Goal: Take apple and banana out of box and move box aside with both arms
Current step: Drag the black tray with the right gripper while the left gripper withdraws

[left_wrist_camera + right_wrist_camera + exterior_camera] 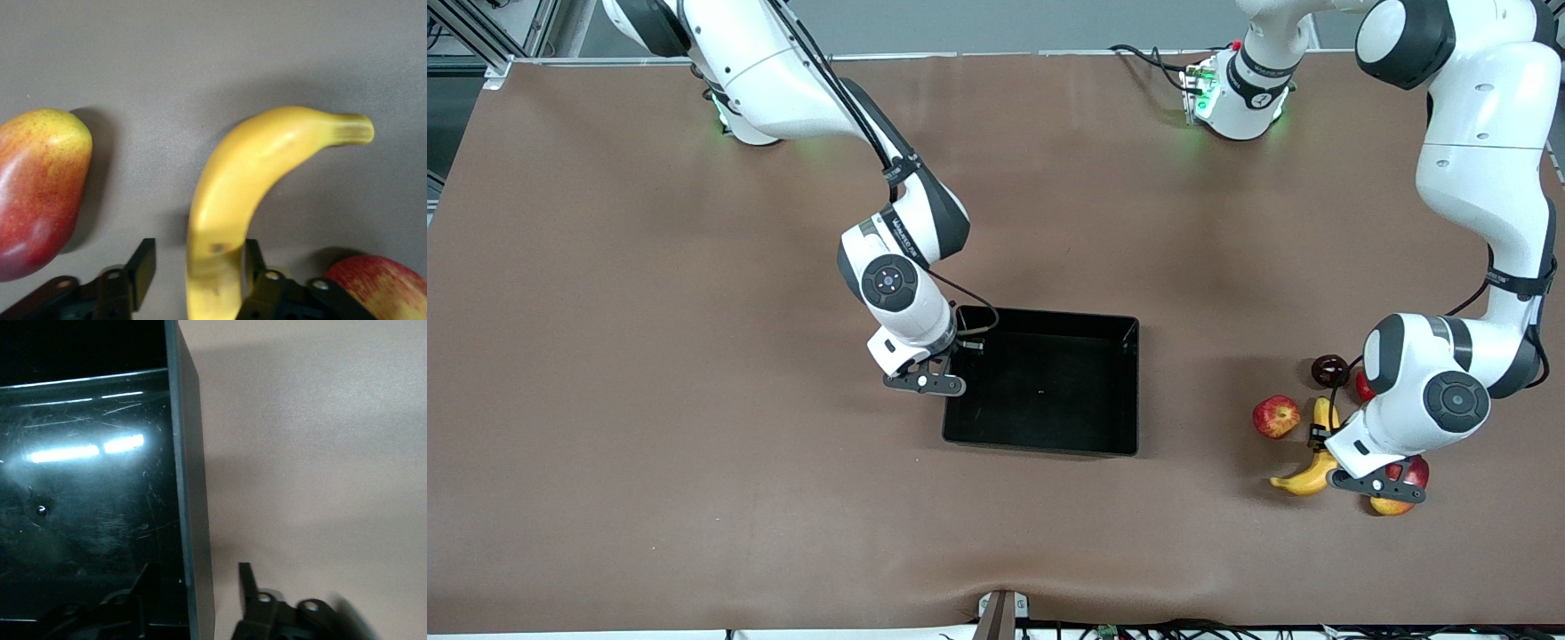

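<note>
Brown matte worktop carries everything. At the view's leftward side, the right arm reaches down from its base to the black box, a rectangular plastic bin with low walls and a glossy, scuffed inside that mirrors two bright streaks of light. The right gripper sits at the box's wall toward the right arm's end of the table; in the right wrist view its jaws are parted a little and straddle that thin wall, one finger inside the bin and one outside, though whether the pads press on it cannot be told.

Well apart from the box, toward the left arm's end of the table, lies a cluster of fruit. A small round red apple with yellowish streaks lies nearest the box. Beside it is the curved, smooth yellow banana. The left gripper is down over the banana's middle, jaws moderately wide, a finger on either side of it with a visible gap at one finger. A dark round fruit lies farther from the front camera, partly hidden by the left arm. A red-and-yellow mango-like fruit lies just beside the banana, half covered by the gripper's body.
</note>
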`<control>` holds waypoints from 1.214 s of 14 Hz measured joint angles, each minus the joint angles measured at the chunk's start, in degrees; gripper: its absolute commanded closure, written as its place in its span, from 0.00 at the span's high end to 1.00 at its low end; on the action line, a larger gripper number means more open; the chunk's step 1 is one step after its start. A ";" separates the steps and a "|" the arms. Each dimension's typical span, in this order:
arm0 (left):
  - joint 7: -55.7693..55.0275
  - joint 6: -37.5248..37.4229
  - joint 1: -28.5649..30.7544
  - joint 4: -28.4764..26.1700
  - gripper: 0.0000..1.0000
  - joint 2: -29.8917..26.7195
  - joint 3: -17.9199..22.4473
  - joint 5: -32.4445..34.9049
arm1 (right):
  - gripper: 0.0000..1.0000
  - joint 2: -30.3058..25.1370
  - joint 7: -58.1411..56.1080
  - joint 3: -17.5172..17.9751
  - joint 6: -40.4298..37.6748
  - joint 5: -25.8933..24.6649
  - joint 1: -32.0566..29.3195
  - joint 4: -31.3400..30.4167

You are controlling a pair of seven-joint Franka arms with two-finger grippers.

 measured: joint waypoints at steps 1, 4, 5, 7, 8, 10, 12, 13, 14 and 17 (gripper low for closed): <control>0.00 0.05 -0.01 0.13 1.00 -0.01 -0.01 0.00 | 0.00 0.02 0.00 -0.05 0.03 0.00 0.00 0.09; -0.11 0.28 -0.06 1.19 1.00 -0.68 -0.06 0.01 | 0.00 0.01 0.02 -0.33 -0.14 0.00 -0.02 0.89; -0.50 0.28 -0.08 1.51 1.00 -1.34 -0.08 0.01 | 0.00 0.02 0.02 -0.49 -0.76 0.00 -0.10 1.39; -1.66 -0.56 -0.08 1.73 1.00 -3.63 -0.27 0.01 | 0.00 0.01 0.14 -0.81 -3.51 0.00 -0.55 2.95; -2.20 -1.80 -0.10 1.79 1.00 -5.16 -0.47 0.01 | 0.00 -0.05 0.18 -0.91 -5.93 0.01 -1.04 4.18; -3.90 -5.62 -0.08 1.89 1.00 -8.82 -1.55 -0.09 | 0.00 -0.45 0.22 -1.01 -10.47 0.82 -2.65 6.66; -6.00 -10.84 -0.13 2.00 1.00 -13.00 -2.81 -0.92 | 0.00 -2.16 0.26 -1.28 -13.51 1.18 -3.92 8.03; -6.59 -13.96 -0.15 2.06 1.00 -15.29 -3.18 -1.88 | 0.00 -3.68 0.28 -1.40 -15.34 1.23 -4.47 8.07; -7.06 -17.07 -0.17 2.09 1.00 -17.54 -3.30 -3.12 | 0.00 -5.33 0.29 -1.47 -17.49 1.23 -5.20 8.06; -7.14 -24.88 -0.16 2.17 1.00 -24.31 -3.59 -5.94 | 0.00 -11.05 -0.34 -1.70 -21.88 1.23 -8.45 5.58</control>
